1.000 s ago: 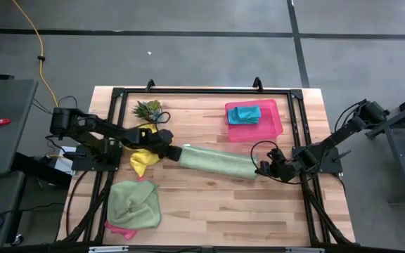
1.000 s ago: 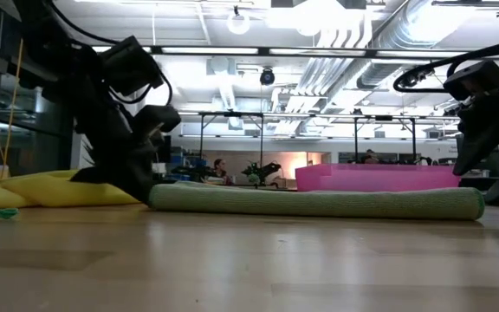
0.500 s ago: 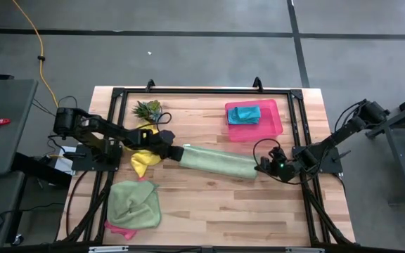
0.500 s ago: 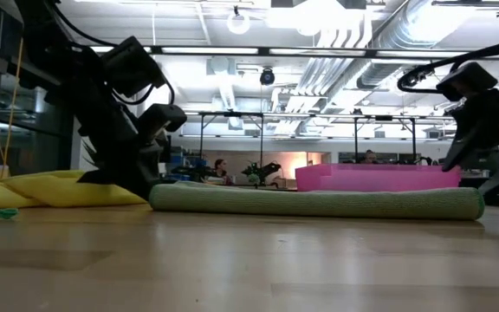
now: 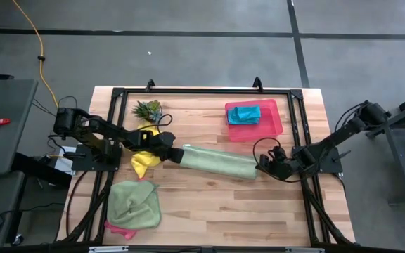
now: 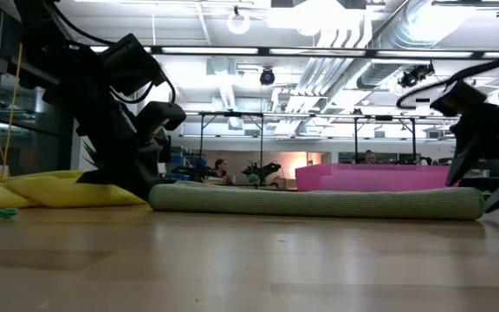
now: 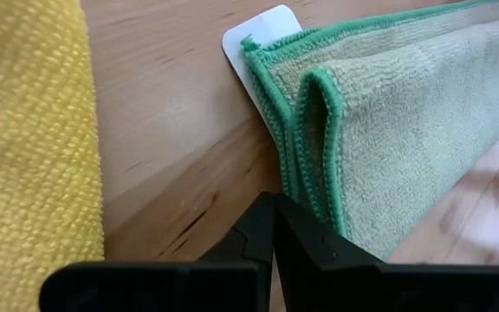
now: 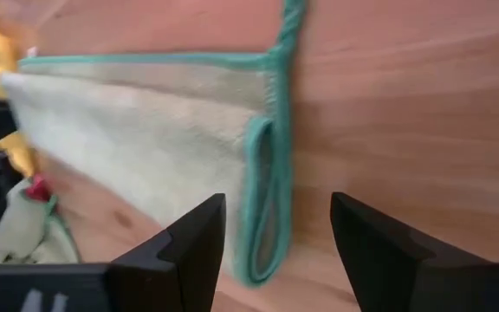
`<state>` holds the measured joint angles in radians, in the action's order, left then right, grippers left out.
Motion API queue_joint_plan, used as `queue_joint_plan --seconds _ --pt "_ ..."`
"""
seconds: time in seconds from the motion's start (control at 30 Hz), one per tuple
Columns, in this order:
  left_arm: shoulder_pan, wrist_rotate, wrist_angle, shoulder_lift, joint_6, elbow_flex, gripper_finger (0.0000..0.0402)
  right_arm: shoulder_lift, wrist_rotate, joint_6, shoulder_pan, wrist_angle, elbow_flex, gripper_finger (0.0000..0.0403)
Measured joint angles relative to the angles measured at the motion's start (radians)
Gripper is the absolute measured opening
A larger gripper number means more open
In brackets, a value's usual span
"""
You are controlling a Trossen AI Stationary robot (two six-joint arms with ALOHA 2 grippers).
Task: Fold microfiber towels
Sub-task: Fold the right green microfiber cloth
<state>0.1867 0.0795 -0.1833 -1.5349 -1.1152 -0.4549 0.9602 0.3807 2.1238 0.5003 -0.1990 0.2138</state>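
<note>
Folded light green microfiber towel (image 5: 216, 161): soft, limp, light; best pinched at hemmed corners. Left hand (image 5: 170, 153) pressed together, right hand (image 5: 264, 167) spread, empty

Even, diffuse light fills the high view; the wooden table (image 5: 209, 204) is bright, with only faint, soft shadows under the arms. In the low view, ceiling strip lights (image 6: 232, 50) from 10 to 2 o'clock glare white and backlight the scene, so the arms read as near-silhouettes, and the tabletop toward 6 o'clock is out of focus with a dull sheen. The left wrist view is sharp on the light green towel (image 7: 397, 130), its weave crisp. The right wrist view is soft and smeared, most toward 9 o'clock.
</note>
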Motion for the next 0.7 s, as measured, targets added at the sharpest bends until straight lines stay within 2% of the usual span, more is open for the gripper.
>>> queue_joint_plan --seconds 0.13,0.33,0.7 --pt "0.0 0.0 0.0 0.0 0.0 0.0 0.0 0.061 -0.021 0.017 -0.03 0.034 0.002 0.0201" --pt "0.0 -0.001 0.002 0.0 0.0 0.0 0.0 0.151 -0.003 0.005 -0.042 0.175 0.002 0.0201" --pt "0.0 -0.01 0.002 0.0 0.007 0.0 0.0 0.232 0.0 0.026 -0.055 0.279 0.002 0.0201"
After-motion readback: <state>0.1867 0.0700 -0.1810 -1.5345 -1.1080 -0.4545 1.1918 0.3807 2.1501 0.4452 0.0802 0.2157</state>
